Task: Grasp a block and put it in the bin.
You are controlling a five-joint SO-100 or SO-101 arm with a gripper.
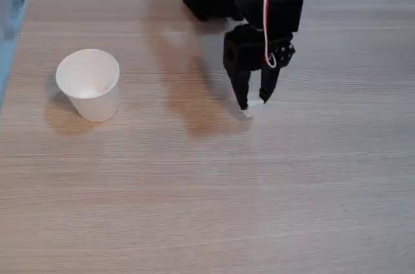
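The block (253, 107) is a tiny white cube on the wooden table (207, 209), right of centre in the fixed view. Only slivers of it show between the black fingertips. My gripper (254, 104) points straight down from the black arm (259, 8) at the top. Its two fingers are drawn in against the cube's sides at table height. The bin (89, 83) is a white paper cup standing upright and empty at the left, far from the gripper.
The table's left edge (11, 60) runs close to the cup. The arm's shadow (194, 92) falls on the bare wood between cup and gripper. Open tabletop stretches across the whole front half.
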